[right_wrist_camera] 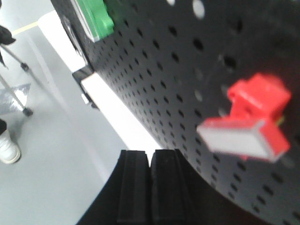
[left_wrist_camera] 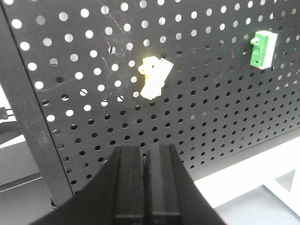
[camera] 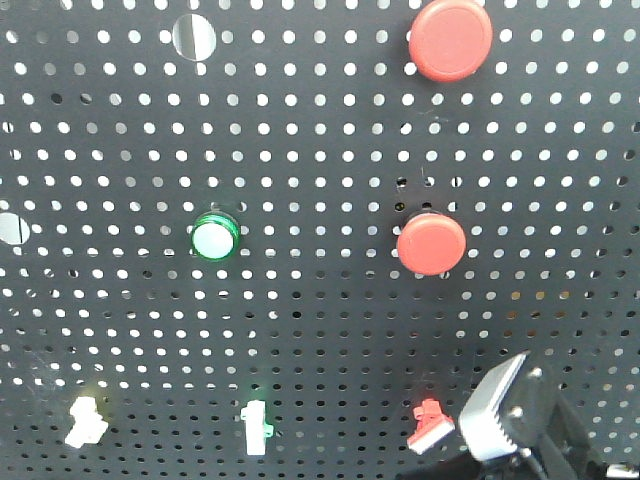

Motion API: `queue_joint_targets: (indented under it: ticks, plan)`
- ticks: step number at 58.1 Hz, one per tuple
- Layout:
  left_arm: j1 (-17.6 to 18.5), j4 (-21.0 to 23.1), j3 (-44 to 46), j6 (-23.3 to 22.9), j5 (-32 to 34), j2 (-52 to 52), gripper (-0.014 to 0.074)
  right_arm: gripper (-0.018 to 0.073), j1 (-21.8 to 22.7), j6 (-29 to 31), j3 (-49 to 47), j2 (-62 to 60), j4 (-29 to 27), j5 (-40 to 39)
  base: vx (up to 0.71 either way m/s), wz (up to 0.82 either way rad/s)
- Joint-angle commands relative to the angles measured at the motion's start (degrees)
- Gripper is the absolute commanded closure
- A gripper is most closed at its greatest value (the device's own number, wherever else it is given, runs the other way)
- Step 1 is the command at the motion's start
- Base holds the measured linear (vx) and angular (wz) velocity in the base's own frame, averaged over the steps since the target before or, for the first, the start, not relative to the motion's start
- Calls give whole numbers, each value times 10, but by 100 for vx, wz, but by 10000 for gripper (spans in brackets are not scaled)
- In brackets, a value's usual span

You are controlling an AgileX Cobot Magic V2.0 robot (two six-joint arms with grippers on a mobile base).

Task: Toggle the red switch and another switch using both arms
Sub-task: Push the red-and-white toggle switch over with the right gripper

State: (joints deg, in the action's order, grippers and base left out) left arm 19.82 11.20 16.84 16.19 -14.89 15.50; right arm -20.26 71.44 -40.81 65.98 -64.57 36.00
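The red switch [camera: 431, 424] sits low on the black pegboard, its white lever bar tilted down-left; it looms close and blurred in the right wrist view [right_wrist_camera: 251, 126]. The right gripper [right_wrist_camera: 150, 157] is shut, empty, below and left of it; its grey wrist body [camera: 500, 410] is just right of the switch. The white switch with a yellow tint [left_wrist_camera: 153, 77] hangs at the board's lower left [camera: 86, 420]. My left gripper [left_wrist_camera: 147, 152] is shut, empty, directly below it with a clear gap.
An upright white toggle with green tint [camera: 256, 428] sits between the two switches [left_wrist_camera: 261, 48]. Two large round red push buttons [camera: 449, 38] [camera: 430, 243] and a green round lamp [camera: 214, 238] are higher up. The pegboard's frame post [left_wrist_camera: 33, 122] runs on the left.
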Motion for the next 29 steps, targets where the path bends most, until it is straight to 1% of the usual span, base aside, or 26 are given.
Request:
queue_joint_targets:
  ticks: [1, 6, 12, 19, 29]
  plan:
    - [3, 3, 15, -3, 49, 5, 594, 566, 4, -22, -13, -10, 2, 8, 0, 0]
    - [3, 3, 15, -3, 49, 5, 594, 566, 4, -24, 22, -30, 4, 1, 0, 0]
    - [3, 5, 15, -3, 49, 5, 594, 566, 4, -23, 85, -80, 3, -42, 0, 0]
    - [3, 5, 15, -3, 49, 5, 594, 566, 4, -23, 154, -186, 3, -113, 0, 0]
    - [3, 5, 15, -8, 45, 5, 594, 566, 4, -23, 203, -345, 7, -194, 0, 0]
